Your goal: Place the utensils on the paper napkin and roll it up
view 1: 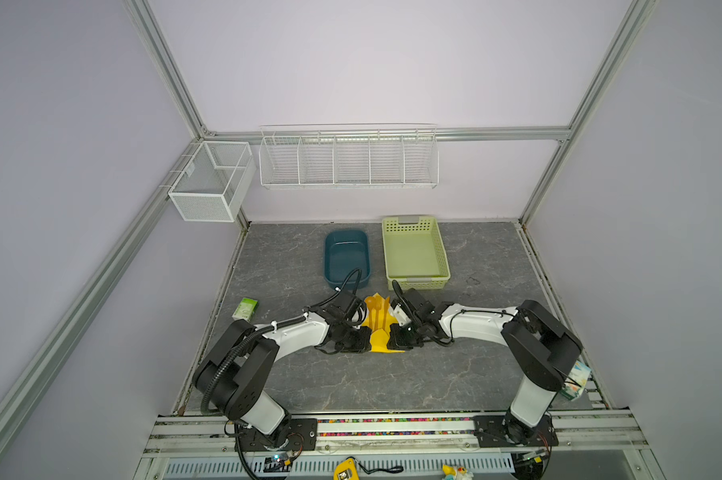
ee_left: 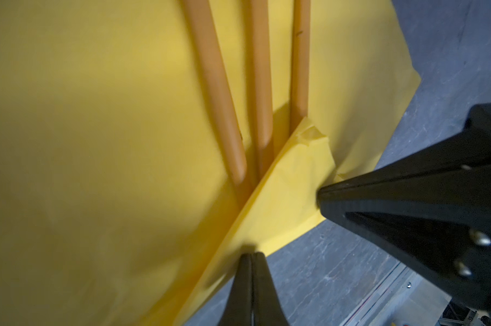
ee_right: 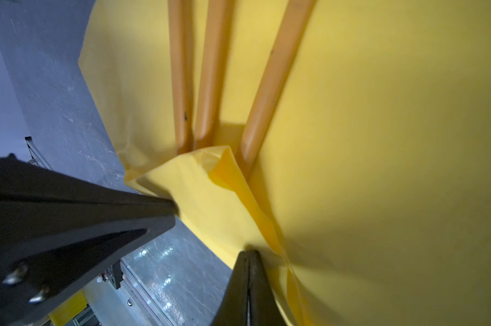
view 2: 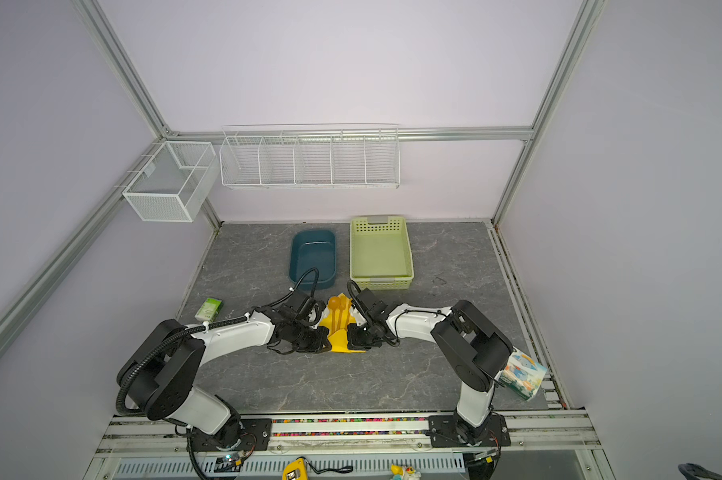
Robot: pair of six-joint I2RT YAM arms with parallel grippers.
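The yellow paper napkin (view 1: 379, 344) (view 2: 337, 340) lies on the grey table between both arms. On it rest the three orange-brown utensils (view 1: 375, 309) (view 2: 337, 308), side by side with their handles toward the near edge. Those handles (ee_left: 219, 84) (ee_right: 210, 70) end at a raised fold of napkin (ee_left: 284, 197) (ee_right: 210, 197) that covers their tips. My left gripper (ee_left: 251, 254) (view 1: 367, 341) is shut on the napkin's near edge. My right gripper (ee_right: 248, 251) (view 1: 391, 338) is shut on the same edge, close beside it. Each wrist view also shows the opposite gripper's fingers (ee_left: 351, 194) (ee_right: 142, 209) pinching the fold.
A dark blue tub (view 1: 347, 255) and a light green basket (view 1: 411, 253) stand just behind the napkin. A small green-white packet (view 1: 246, 308) lies at the left. A patterned tissue pack (view 2: 521, 374) sits behind the right arm's base. Wire racks hang on the back wall.
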